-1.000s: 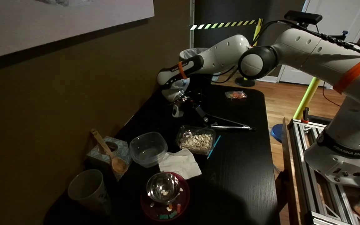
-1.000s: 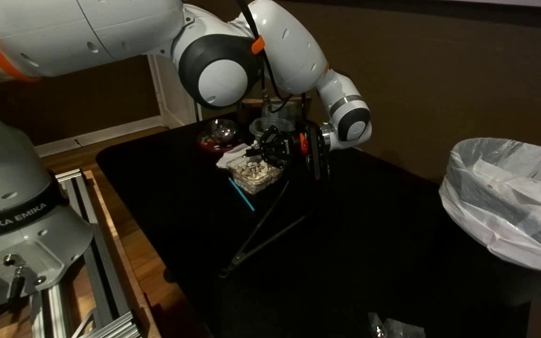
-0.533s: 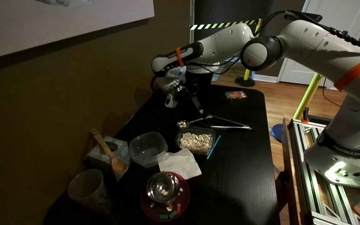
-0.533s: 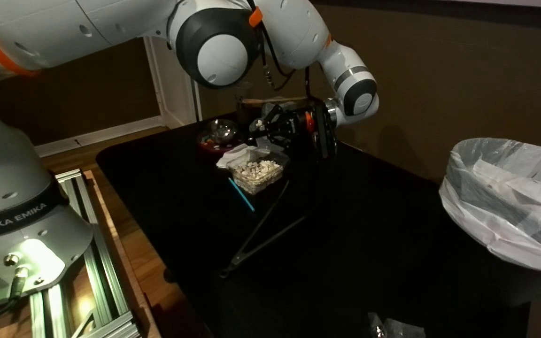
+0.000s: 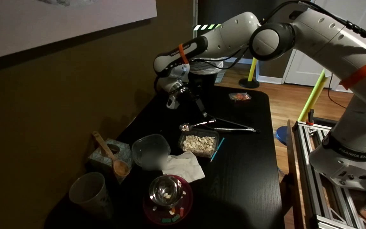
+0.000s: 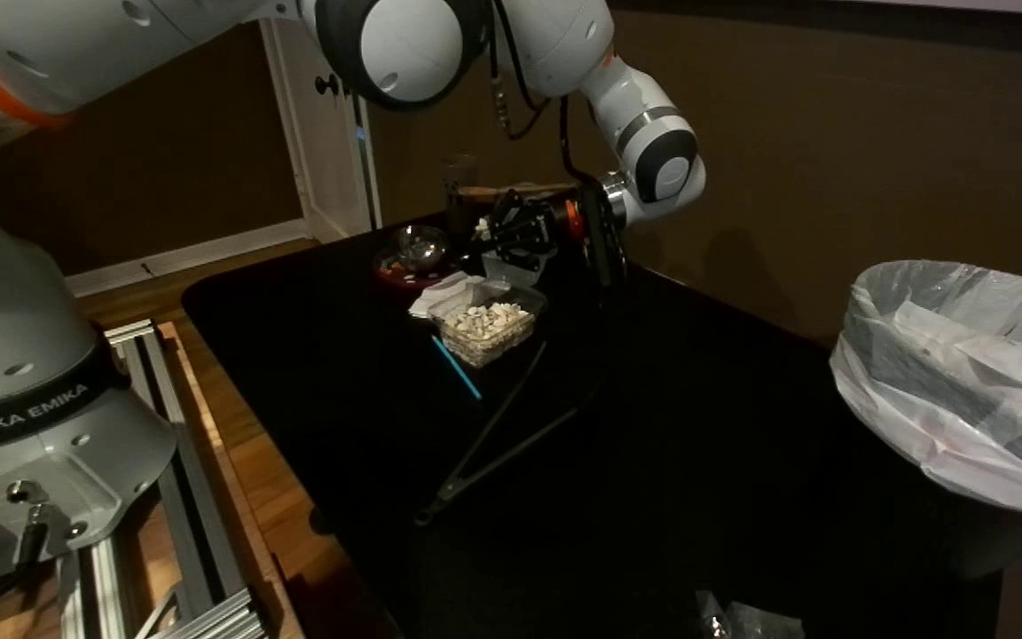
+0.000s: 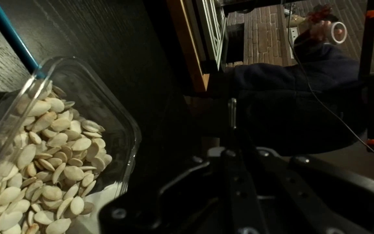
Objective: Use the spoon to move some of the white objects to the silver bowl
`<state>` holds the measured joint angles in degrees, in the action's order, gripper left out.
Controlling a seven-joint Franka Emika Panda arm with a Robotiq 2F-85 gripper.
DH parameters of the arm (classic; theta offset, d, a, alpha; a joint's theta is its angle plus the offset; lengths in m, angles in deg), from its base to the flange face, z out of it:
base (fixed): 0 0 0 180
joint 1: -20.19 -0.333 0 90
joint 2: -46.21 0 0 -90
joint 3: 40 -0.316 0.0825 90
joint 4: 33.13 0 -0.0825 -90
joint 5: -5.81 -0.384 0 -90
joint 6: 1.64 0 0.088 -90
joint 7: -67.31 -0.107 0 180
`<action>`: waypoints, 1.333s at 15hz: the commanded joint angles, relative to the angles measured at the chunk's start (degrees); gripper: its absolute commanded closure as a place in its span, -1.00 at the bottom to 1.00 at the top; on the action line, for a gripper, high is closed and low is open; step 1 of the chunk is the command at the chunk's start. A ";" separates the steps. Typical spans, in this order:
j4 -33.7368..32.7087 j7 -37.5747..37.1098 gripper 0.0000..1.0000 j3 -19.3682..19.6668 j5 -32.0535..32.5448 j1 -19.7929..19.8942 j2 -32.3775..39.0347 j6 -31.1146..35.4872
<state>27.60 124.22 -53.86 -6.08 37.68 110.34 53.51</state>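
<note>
The white objects (image 5: 199, 143) heap in a clear shallow tray (image 5: 183, 151), also shown in the wrist view (image 7: 60, 169). My gripper (image 5: 205, 115) is shut on the handle of a metal spoon (image 5: 206, 122). The spoon's bowl carries some white bits and hangs in the air beyond the tray's edge. In the wrist view a shiny handle end (image 7: 232, 112) sticks out past the gripper (image 7: 235, 136), and the spoon's bowl is hidden. The silver bowl (image 5: 157, 197) stands on a dark red plate (image 5: 148, 211) with a few white bits inside; it also shows in the other exterior picture (image 6: 420, 250).
A napkin (image 5: 186, 168) and clear plastic container (image 5: 151, 149) lie between tray and bowl. A wooden spoon (image 5: 105, 146) rests on a tissue box (image 5: 124, 149) beside a cup (image 5: 87, 190). Tongs (image 5: 233, 129) and a blue stick (image 5: 217, 150) lie by the tray. A bin (image 6: 963, 399) stands beyond.
The spoon has come up out of the heap with bits in it. My gripper and arm have risen. The tray has stayed put.
</note>
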 commanded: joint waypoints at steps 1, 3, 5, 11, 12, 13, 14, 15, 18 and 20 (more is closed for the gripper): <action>-0.03 1.09 0.92 2.33 -1.28 -1.38 -0.34 -0.46; 0.58 1.18 0.92 2.37 -1.29 -1.30 -0.74 -0.38; 0.80 1.32 0.98 2.53 -1.64 -1.13 -0.46 -1.04; 5.33 1.83 0.98 3.15 -3.42 -1.11 -2.44 -2.19; 6.75 1.91 0.98 2.94 -4.45 -0.92 -3.07 -1.81; 9.03 2.23 0.98 2.82 -5.28 -0.94 -4.28 -0.73; 10.96 2.70 0.98 2.77 -5.89 -1.04 -5.36 -0.25; 13.38 3.23 0.98 2.83 -6.21 -1.22 -6.87 0.48; 20.64 5.28 0.98 3.11 -6.84 -1.87 -11.96 3.17; 25.99 7.47 0.98 3.14 -6.86 -2.29 -16.09 5.31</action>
<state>42.66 127.93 -51.98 -11.67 36.29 102.49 54.34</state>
